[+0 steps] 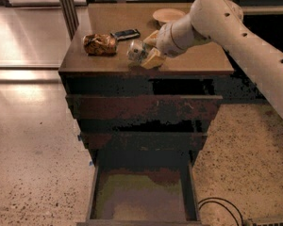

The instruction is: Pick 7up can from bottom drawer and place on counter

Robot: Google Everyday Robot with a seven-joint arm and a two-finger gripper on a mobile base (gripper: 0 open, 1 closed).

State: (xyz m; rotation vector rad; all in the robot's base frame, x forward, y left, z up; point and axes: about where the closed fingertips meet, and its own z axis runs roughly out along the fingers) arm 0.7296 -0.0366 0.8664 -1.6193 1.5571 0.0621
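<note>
My gripper [144, 51] pinches the can [136, 51], which pokes out toward nine o'clock, tilted. The counter [104, 63] lies just beneath, near its front edge.

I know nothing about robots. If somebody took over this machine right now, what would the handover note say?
Gripper: shut on the 7up can, low over the front part of the counter, right of the snack bag.
I cannot tell whether the can touches the counter.
Bottom drawer: pulled open, nothing visible inside.
Done: can is out of the drawer and up at the counter.
Left: set it down, release, draw the arm clear.
</note>
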